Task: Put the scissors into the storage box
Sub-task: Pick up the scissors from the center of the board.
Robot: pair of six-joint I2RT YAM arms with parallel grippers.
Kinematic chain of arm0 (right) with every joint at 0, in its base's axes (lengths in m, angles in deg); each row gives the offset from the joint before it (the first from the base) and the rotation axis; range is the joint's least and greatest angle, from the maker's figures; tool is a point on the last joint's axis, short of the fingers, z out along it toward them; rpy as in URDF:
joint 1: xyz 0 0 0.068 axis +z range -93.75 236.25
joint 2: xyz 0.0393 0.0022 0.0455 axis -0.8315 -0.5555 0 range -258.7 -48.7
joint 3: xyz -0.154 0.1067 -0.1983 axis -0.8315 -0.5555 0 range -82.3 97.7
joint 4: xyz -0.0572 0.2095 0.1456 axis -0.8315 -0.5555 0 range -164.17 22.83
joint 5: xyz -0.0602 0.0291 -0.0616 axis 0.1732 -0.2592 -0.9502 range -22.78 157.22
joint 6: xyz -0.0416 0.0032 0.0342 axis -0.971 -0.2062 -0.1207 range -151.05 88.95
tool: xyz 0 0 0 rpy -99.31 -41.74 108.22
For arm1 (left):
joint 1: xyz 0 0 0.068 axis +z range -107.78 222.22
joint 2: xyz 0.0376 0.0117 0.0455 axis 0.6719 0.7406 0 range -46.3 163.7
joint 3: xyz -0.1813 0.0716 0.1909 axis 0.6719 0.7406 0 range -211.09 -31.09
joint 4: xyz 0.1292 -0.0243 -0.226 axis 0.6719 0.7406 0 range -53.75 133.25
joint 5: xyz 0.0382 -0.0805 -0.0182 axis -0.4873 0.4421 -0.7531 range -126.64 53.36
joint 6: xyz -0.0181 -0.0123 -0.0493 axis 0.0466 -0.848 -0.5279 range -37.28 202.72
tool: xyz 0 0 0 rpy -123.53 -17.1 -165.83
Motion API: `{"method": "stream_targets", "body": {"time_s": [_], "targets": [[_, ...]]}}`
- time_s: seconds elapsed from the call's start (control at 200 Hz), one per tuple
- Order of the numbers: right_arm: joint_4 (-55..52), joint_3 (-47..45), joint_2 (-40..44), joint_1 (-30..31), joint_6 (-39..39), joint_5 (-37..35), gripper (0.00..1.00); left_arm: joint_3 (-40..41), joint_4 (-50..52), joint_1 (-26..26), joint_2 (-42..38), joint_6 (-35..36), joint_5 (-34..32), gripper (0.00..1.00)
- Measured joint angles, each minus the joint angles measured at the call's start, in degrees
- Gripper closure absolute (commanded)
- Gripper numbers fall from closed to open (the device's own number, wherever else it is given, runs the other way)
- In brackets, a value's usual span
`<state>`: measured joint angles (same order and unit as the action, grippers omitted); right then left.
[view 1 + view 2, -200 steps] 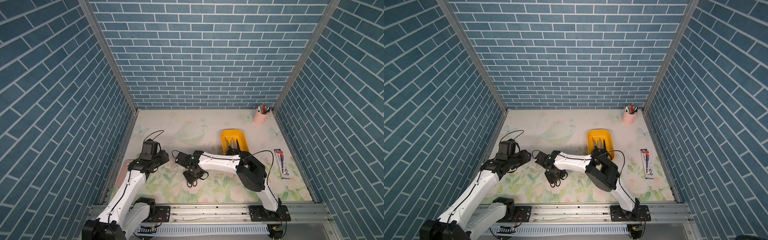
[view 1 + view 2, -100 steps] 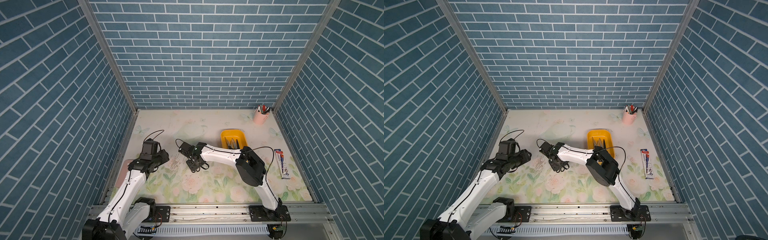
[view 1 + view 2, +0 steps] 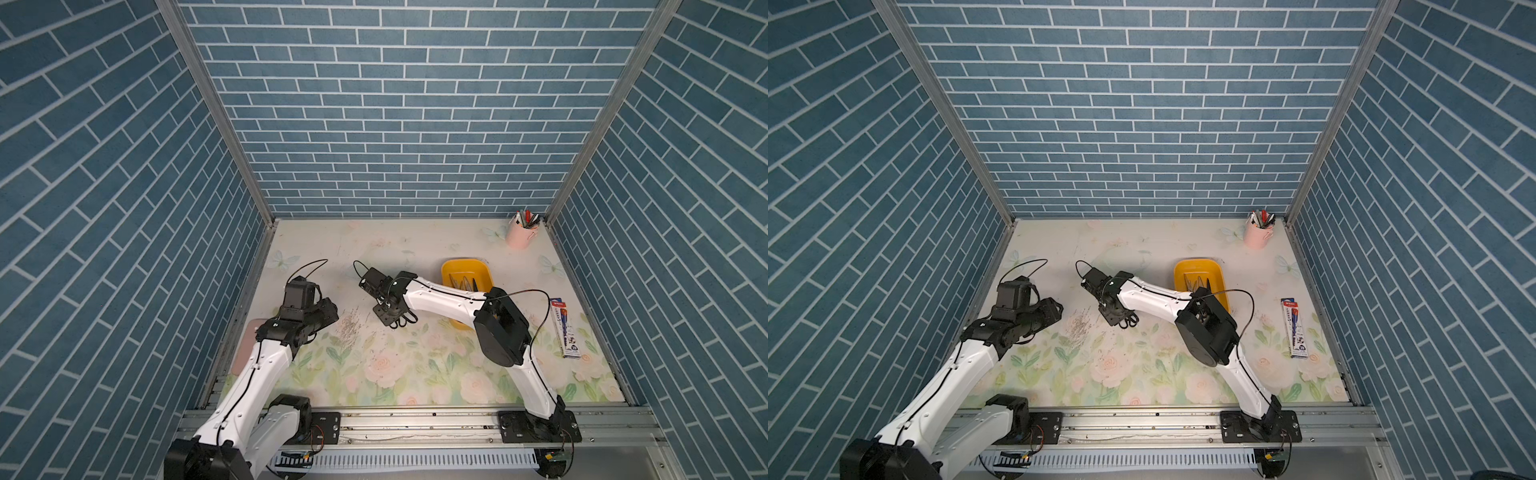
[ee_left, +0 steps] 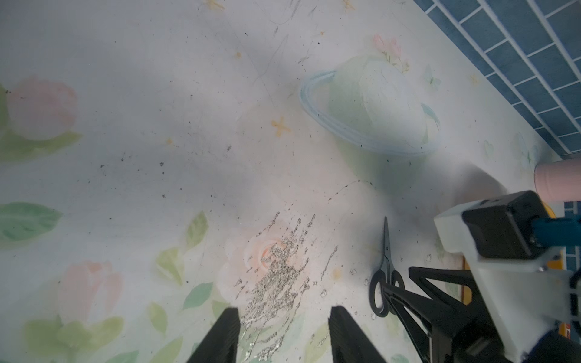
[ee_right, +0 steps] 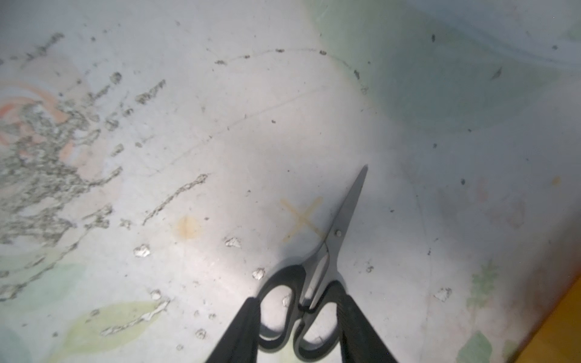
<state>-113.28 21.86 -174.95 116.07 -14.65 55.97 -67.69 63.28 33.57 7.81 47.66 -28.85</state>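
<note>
The box (image 3: 451, 269) holds several scissors (image 3: 465, 283); the cup (image 3: 516, 241) holds pens (image 3: 527, 218). Only the wrist views show the right gripper (image 5: 297, 295) clasping a loose pair (image 5: 333, 239), and the left gripper (image 4: 284, 309) half-wide, empty.

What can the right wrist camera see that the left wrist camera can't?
Only the right wrist view shows, close up, the right gripper with a finger against each black handle loop of the scissors. Only the left wrist view shows the left gripper, open and empty, the pink cup and the brick wall. Both show the scissors lying on the flowery mat, near its scratched patch.
</note>
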Motion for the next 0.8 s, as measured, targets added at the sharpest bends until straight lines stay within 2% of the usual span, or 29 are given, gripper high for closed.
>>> {"method": "stream_targets", "body": {"time_s": [0.1, 0.3, 0.545, 0.8], "targets": [[-1.3, -0.2, 1.8, -1.2, 0.3, 1.8, 0.59, 0.2, -0.2, 0.0, -0.2, 0.0, 0.0, 0.47], [-5.6, -0.2, 3.6, -5.1, 5.5, 5.6, 0.59, 0.2, -0.4, 0.0, -0.1, 0.2, 0.4, 0.47], [-7.5, -0.5, 3.2, -2.8, 10.5, 7.2, 0.60, 0.2, -0.4, 0.0, 0.0, 0.4, 0.7, 0.46], [-8.4, 1.4, -1.7, -2.1, 12.9, 7.6, 0.57, 0.3, -0.5, 0.0, 0.2, 0.6, 1.1, 0.44]]}}
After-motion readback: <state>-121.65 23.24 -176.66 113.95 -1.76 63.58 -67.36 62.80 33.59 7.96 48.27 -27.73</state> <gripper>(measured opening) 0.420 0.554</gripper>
